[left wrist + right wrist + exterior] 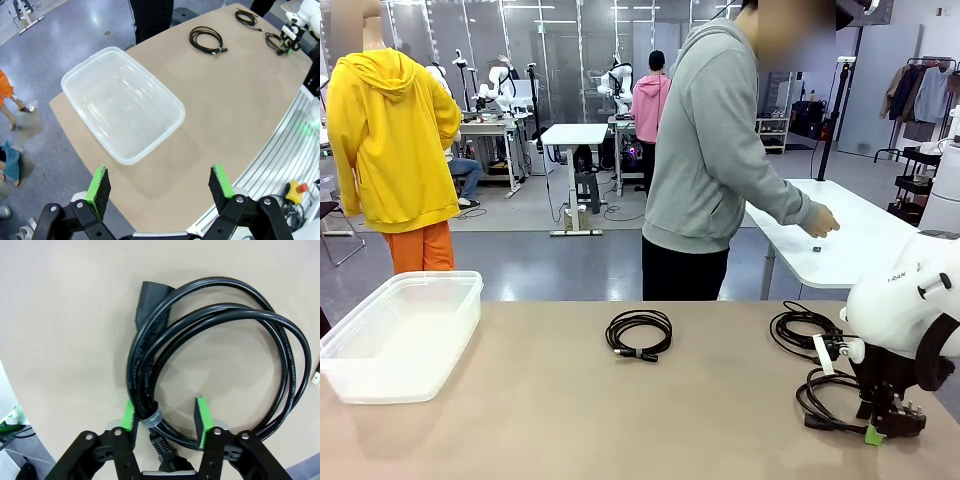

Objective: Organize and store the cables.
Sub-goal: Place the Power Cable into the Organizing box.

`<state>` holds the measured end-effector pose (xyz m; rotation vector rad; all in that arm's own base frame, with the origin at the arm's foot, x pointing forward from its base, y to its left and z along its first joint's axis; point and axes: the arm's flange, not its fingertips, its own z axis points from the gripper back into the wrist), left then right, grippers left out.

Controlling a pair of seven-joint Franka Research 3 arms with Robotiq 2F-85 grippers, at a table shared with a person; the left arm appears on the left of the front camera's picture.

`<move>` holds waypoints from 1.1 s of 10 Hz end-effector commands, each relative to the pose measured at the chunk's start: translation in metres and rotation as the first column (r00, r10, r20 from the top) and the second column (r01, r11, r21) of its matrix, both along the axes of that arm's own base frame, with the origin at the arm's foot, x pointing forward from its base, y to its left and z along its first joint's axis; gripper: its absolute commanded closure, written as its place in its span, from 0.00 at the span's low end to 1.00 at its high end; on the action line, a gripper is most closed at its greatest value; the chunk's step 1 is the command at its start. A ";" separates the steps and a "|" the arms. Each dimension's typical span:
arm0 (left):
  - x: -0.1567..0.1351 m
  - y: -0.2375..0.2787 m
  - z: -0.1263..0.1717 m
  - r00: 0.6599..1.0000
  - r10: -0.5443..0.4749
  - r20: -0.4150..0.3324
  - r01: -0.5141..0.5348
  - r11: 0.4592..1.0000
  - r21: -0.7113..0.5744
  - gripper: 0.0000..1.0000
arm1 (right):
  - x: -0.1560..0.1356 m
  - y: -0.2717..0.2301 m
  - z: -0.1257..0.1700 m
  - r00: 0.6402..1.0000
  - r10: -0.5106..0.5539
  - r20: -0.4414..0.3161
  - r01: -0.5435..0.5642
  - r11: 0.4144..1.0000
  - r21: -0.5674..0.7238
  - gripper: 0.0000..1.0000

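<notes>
**Right gripper set over a coiled cable, bin standing by**

Three cables are laid on the matte tan table (570, 420), each wound into a flat loop so that one pinch can lift it whole. The nearest coil (220, 355), at the table's near right, is of thick, smooth, rubbery black cord with a moulded plug (150, 297) and a small band (150, 416) binding its strands. The right gripper (165, 415) is placed over that bound spot. Its jaws stand partly apart, with one green pad (129, 415) touching the cord and the other clear of it, so nothing is clamped yet. A second coil (639, 333) lies mid-table and a third coil (800, 328) far right. The left gripper (160, 182) is held wide open high and back on the near side of the clear, round-cornered plastic bin (120, 160), probably the intended store.
</notes>
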<state>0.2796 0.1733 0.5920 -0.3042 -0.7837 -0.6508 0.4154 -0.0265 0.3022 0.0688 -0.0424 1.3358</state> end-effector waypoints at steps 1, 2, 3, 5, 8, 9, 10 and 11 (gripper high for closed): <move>0.001 0.001 0.002 1.000 0.001 0.002 -0.001 1.000 -0.004 0.00 | -0.116 0.013 -0.022 0.999 -0.029 0.032 0.030 0.999 -0.032 1.00; 0.001 0.001 0.002 1.000 0.001 0.002 -0.001 1.000 -0.004 0.00 | -0.116 0.013 -0.018 0.999 -0.035 0.039 0.037 0.999 -0.032 0.96; 0.001 0.001 0.002 1.000 0.001 0.002 -0.001 1.000 -0.004 0.00 | -0.116 0.015 -0.015 0.999 -0.027 0.043 0.029 0.999 -0.038 1.00; 0.001 0.001 0.002 1.000 0.001 0.002 -0.001 1.000 -0.004 0.00 | -0.115 0.016 -0.001 0.998 -0.024 0.051 0.025 1.000 -0.019 1.00; 0.001 0.001 0.002 1.000 0.001 0.002 -0.001 1.000 -0.004 0.00 | -0.106 0.019 0.036 0.995 -0.040 0.088 0.041 0.999 -0.019 1.00; 0.001 0.001 0.002 1.000 0.001 0.002 -0.001 1.000 -0.004 0.00 | -0.101 0.023 0.061 0.996 -0.050 0.079 0.050 0.999 0.005 1.00; 0.001 0.001 0.002 1.000 0.001 0.002 -0.001 1.000 -0.004 0.00 | -0.100 0.028 0.079 0.994 -0.042 0.102 0.044 0.999 -0.014 0.99; 0.001 0.001 0.002 1.000 0.001 0.002 -0.001 1.000 -0.004 0.00 | -0.102 0.029 0.088 0.992 -0.033 0.122 0.034 0.999 -0.005 0.99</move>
